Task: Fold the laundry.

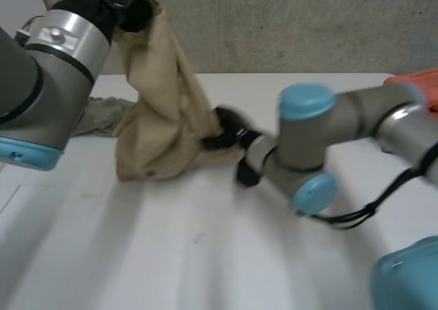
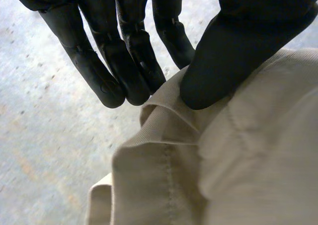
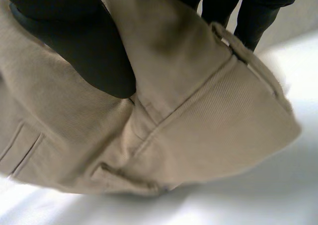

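- Step in hand: lifting and opening out 1 item before any fold is made. No fold is yet formed.
- Left hand (image 2: 233,36): clamped on the beige garment (image 1: 161,111). The thumb presses an upper edge of the cloth against the fingers (image 2: 124,71). In the head view this hand is raised high above the far side of the table (image 1: 205,255).
- Right hand (image 3: 74,41): clamped on the same garment, low down at its side edge. The thumb lies on the near face of the cloth and the fingers (image 3: 248,16) pass behind it.
- Garment position: it hangs from the left hand in a loose cone, and its lower part hangs just above the table, clear of the surface.
- Garment appearance: stout beige twill with a stitched band seam, a belt loop and a slit pocket. These suggest trousers or shorts; which of the 2 cannot be told.
- Next move, as judged: draw the 2 hands apart to pull the held edge taut, then lay the garment flat on bare table nearer the robot.
- Note: a grey cloth (image 1: 102,115) lies just beside the garment, on its left-arm side. Keep the lay-down area away from it.
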Available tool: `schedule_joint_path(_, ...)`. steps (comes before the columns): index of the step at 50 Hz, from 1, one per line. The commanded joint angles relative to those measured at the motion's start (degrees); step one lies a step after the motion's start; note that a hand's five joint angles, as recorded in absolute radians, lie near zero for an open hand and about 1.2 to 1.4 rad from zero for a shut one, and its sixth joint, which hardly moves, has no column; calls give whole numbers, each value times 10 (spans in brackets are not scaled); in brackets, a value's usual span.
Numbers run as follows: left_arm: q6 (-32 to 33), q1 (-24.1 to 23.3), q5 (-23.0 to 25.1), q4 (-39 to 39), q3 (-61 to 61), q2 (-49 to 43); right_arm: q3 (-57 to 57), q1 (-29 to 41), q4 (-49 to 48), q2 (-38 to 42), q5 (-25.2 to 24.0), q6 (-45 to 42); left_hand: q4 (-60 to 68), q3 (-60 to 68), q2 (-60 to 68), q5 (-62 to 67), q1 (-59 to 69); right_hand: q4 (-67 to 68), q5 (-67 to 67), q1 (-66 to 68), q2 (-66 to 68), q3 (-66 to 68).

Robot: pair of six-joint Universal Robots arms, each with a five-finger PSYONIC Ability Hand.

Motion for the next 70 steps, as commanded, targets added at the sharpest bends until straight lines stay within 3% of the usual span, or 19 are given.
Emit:
schedule_joint_path(1, -24, 37, -2, -65, -17, 25, 90, -96, -65, -159, 36, -350, 113, 119, 113, 140, 148, 125, 132, 162, 126, 127)
schedule_joint_path(5, -39, 43, 7, -108, -34, 18, 117, -103, -68, -222, 19, -478, 113, 119, 113, 140, 148, 125, 132, 162, 126, 127)
schedule_joint_path(9, -43, 41, 15, -133, -62, -24, 140, -104, -53, -233, 13, -585, 113, 119, 113, 140, 148, 125, 132, 162, 126, 127)
schedule_joint_path(20, -40, 23, -29, -130, -84, -201, 216, -88, -31, -132, 11, -773, 113, 119, 113, 140, 148, 125, 132, 162, 126, 127)
schedule_joint_path(22, -36, 21, -36, -129, -78, -210, 224, -88, -40, -119, 13, -783, 113, 119, 113, 140, 148, -29, -22, 9, -28, -27)
schedule_joint_path(23, -34, 20, -39, -125, -75, -207, 226, -89, -50, -110, 14, -782, 27, 32, 27, 53, 62, -185, -178, -147, -184, -183)
schedule_joint_path(26, -32, 20, -37, -123, -74, -193, 228, -91, -65, -109, 14, -765, -315, -309, -315, -288, -279, -389, -382, -352, -388, -388)
schedule_joint_path(27, -32, 19, -36, -122, -76, -177, 231, -92, -68, -116, 15, -745, -477, -471, -477, -451, -442, -517, -510, -479, -515, -515)
schedule_joint_path(29, -32, 18, -37, -120, -76, -161, 233, -97, -71, -133, 12, -724, -507, -502, -508, -481, -472, -575, -568, -537, -574, -573)
schedule_joint_path(38, -33, 9, -54, -149, -119, -59, 260, -126, -2, -248, 12, -673, -511, -505, -511, -484, -476, -575, -568, -538, -574, -573)
schedule_joint_path(44, -46, -16, -83, -193, -180, -12, 271, -152, 90, -299, 11, -742, -508, -502, -508, -481, -472, -575, -568, -538, -574, -573)
schedule_joint_path(49, -68, -28, -101, -205, -201, -31, 277, -158, 124, -305, -3, -829, -508, -502, -508, -481, -472, -431, -424, -393, -429, -429)
schedule_joint_path(51, -81, -30, -108, -206, -202, -53, 287, -155, 121, -300, -16, -865, -504, -498, -504, -478, -469, -378, -371, -341, -377, -377)
schedule_joint_path(59, -92, -31, -132, -188, -193, -123, 350, -137, 34, -290, -66, -918, -506, -500, -506, -479, -470, -382, -375, -344, -380, -380)
schedule_joint_path(64, -86, -31, -138, -145, -183, -162, 381, -136, -59, -269, -77, -968, -494, -488, -494, -468, -459, -405, -398, -367, -404, -403)
schedule_joint_path(70, -47, -30, -148, -122, -159, -204, 379, -132, -103, -226, -77, -991, -435, -430, -435, -409, -400, -414, -407, -376, -412, -412)
